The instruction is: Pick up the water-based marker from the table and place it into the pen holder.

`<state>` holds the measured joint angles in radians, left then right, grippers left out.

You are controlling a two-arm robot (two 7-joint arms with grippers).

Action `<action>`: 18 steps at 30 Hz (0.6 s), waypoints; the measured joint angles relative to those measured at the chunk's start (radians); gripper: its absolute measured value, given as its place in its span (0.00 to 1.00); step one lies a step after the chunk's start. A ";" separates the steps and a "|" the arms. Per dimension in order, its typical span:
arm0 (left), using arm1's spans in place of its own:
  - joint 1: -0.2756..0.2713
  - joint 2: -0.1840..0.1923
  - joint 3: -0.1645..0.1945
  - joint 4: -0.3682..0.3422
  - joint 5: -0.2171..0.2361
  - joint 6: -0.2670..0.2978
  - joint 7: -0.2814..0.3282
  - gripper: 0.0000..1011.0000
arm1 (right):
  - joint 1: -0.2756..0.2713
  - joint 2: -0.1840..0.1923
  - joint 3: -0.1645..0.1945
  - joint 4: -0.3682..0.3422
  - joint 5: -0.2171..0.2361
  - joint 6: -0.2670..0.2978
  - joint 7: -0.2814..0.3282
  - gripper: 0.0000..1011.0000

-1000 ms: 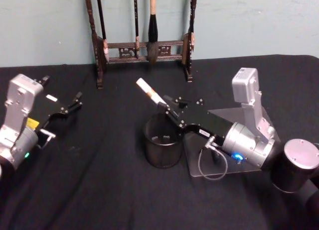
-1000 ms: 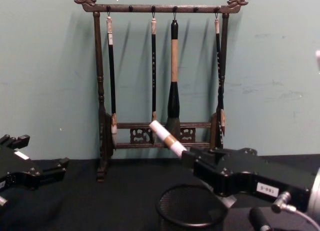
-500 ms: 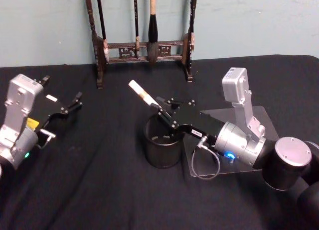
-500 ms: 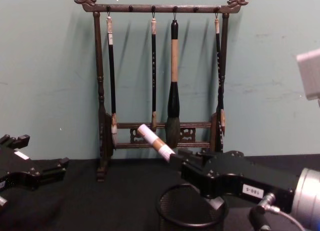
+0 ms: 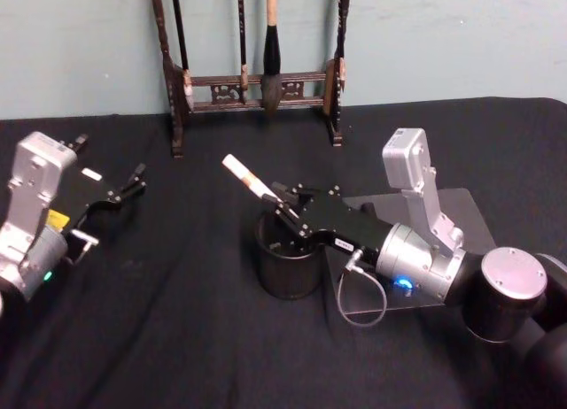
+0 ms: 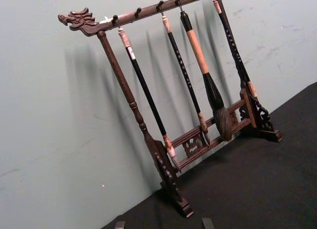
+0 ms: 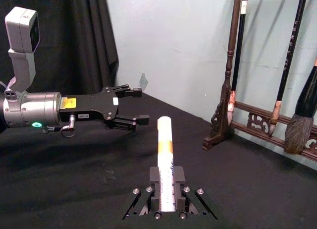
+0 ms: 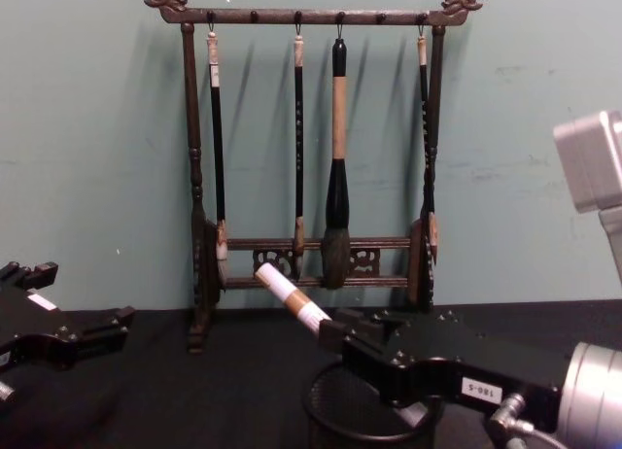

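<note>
Right gripper (image 5: 283, 210) pinches the water-based marker (image 5: 245, 175), holding it tilted above the mouth of the pen holder (image 5: 285, 281), off the table (image 5: 177, 320). Placement is in hand: next, I judge, it should let go right there and let the marker drop in. Left gripper (image 5: 124, 189) sits parked at the left, fingers spread.

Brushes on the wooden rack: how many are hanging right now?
4, in a row along the brush rack: leftmost thin brush, second thin brush, thick brush, rightmost thin brush. None looks hidden.
</note>
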<state>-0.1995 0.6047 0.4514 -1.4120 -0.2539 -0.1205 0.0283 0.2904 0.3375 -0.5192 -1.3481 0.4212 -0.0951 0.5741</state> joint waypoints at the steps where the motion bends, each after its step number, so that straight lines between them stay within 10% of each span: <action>1: 0.000 0.000 0.000 0.000 0.000 0.000 0.000 0.99 | 0.000 0.000 0.000 0.000 0.000 0.000 0.000 0.17; 9: 0.000 0.000 0.000 0.000 0.000 0.000 0.000 0.99 | 0.000 0.001 0.001 0.000 0.001 0.000 0.000 0.18; 18: 0.000 0.000 0.000 0.000 0.000 0.000 0.000 0.99 | 0.000 0.001 0.002 0.000 0.001 0.000 0.000 0.43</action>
<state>-0.1995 0.6047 0.4514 -1.4120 -0.2539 -0.1205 0.0283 0.2902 0.3380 -0.5176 -1.3486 0.4223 -0.0951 0.5745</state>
